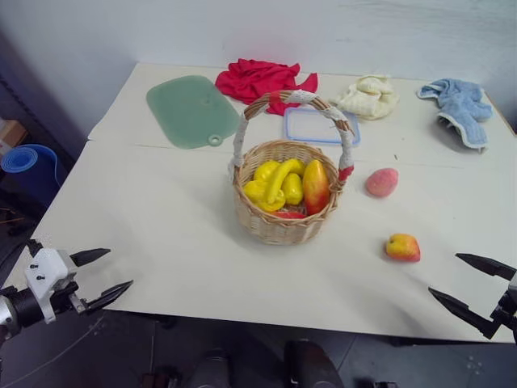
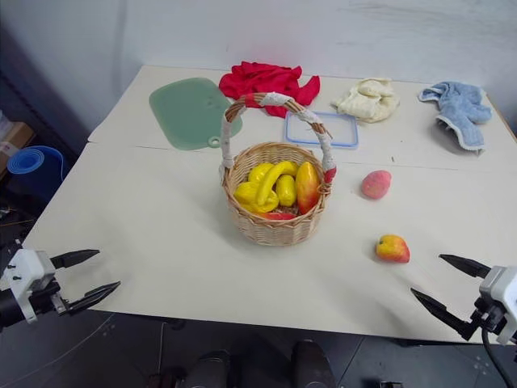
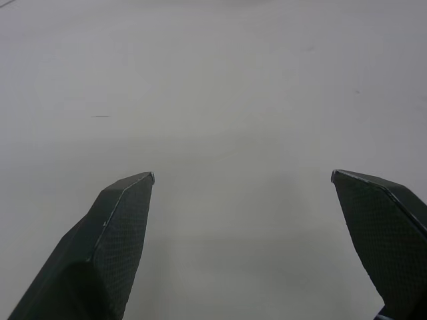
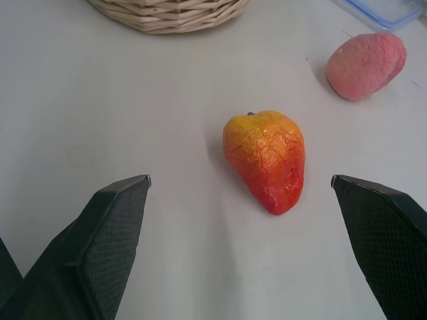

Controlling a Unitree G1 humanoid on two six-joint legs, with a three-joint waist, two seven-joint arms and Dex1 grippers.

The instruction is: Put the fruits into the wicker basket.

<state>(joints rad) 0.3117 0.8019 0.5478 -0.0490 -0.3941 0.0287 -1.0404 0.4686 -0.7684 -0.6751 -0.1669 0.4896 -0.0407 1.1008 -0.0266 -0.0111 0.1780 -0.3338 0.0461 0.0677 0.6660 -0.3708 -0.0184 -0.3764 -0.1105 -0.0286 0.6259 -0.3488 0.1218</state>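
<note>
White desk [image 1: 161, 226] carrying wicker basket [image 1: 284, 218] w/ peppers, pink fruit [image 1: 381, 182] & orange-red fruit [image 1: 402, 246] lying outside to its right; both pincers, left [image 1: 101, 275] & right [image 1: 462, 284], hanging apart, empty; pre-grasp step, right pincer needing to be closing on orange-red fruit.
</note>
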